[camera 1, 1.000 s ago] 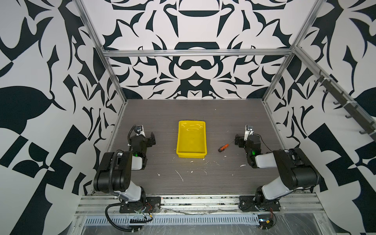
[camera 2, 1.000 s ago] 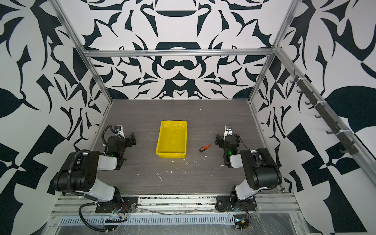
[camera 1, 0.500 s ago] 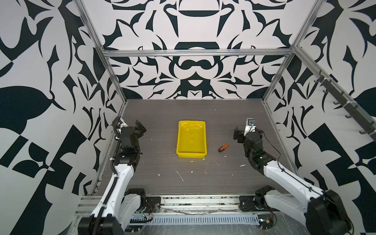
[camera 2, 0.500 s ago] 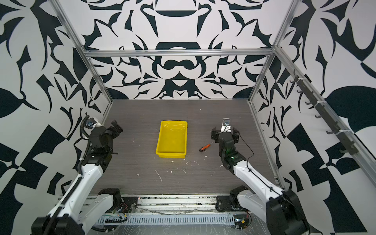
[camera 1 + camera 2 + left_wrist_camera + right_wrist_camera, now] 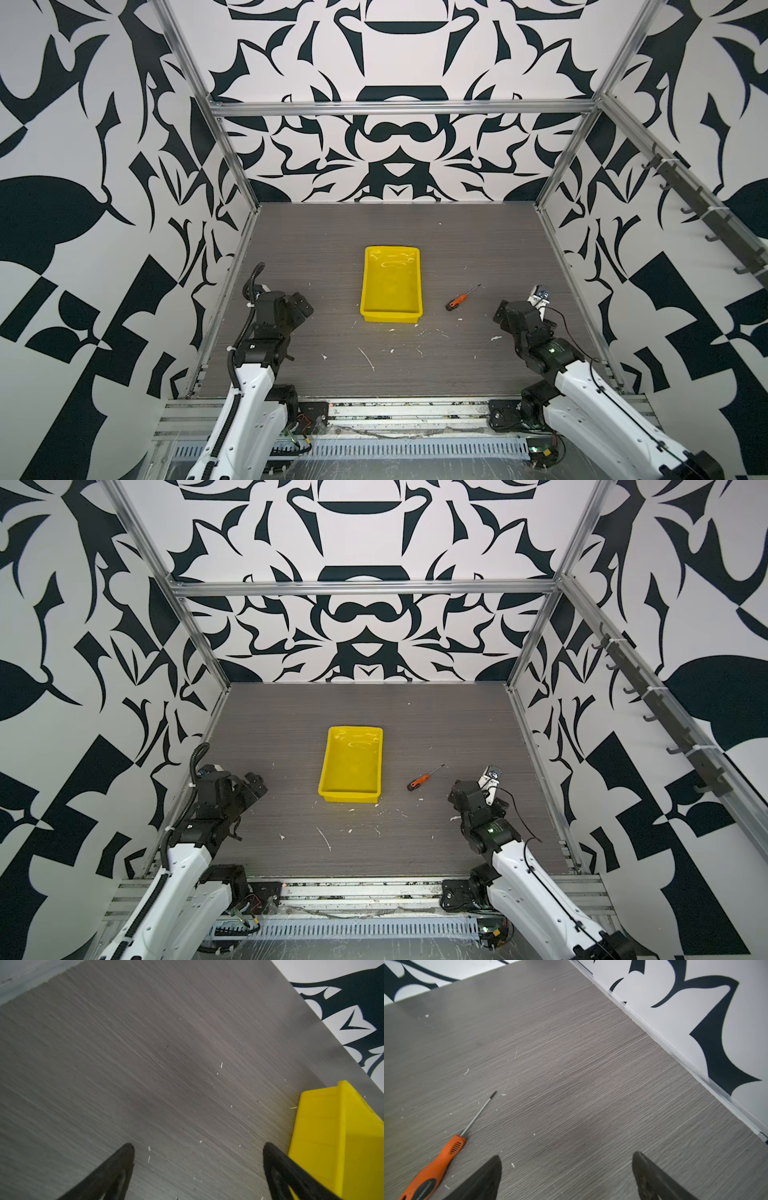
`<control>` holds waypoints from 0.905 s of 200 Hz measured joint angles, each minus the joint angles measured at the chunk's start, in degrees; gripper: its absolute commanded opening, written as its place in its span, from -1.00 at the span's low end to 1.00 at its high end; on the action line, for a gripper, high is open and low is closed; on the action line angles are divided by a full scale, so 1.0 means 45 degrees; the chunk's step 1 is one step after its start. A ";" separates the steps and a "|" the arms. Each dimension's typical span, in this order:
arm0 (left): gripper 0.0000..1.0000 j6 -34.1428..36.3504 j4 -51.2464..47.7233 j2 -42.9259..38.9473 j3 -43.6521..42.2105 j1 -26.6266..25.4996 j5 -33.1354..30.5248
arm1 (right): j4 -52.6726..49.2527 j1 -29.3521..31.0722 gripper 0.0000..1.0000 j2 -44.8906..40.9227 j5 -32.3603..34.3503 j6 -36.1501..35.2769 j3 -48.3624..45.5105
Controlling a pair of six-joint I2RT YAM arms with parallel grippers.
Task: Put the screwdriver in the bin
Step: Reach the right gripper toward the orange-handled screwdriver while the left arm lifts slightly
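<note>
Screwdriver (image 5: 461,298) is seen lying flat on the grey table (image 5: 415,232), just to the right of the yellow bin (image 5: 390,320) and outside it, in both top views. Its black butt end is turned toward the robot's side, and its shaft is pointed away and to the right. The right gripper (image 5: 566,1159) is held near it, jaws spread wide with nothing between them, and the orange handle is found outside that gap. The left gripper (image 5: 198,1147) is likewise spread wide and empty, with the bin's outer wall beside one finger.
</note>
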 measured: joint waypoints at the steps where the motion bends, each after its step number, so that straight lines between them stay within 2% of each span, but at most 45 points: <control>1: 0.98 -0.0010 -0.0005 -0.0005 -0.0005 0.0000 0.0000 | 0.0000 0.0000 1.00 -0.0010 -0.0005 0.0010 -0.0005; 34: 0.98 -0.0277 0.0015 -0.0238 -0.0010 0.0000 0.0058 | 0.0267 0.0000 0.99 0.0214 -0.0029 0.0175 -0.0005; 120: 0.98 -0.0816 -0.0097 -0.0311 -0.0015 0.0000 -0.0457 | 0.0253 0.0000 0.99 0.3264 -0.0277 0.0471 0.0903; 157: 0.99 -0.0840 -0.0087 -0.0539 -0.0044 0.0000 -0.0204 | -0.0117 0.0000 0.99 0.3463 0.0345 0.2550 0.1365; 181: 0.99 -0.0821 -0.0092 -0.1175 -0.0165 -0.0005 0.0112 | -0.0627 -0.0170 0.99 0.2725 0.0656 0.5017 0.1321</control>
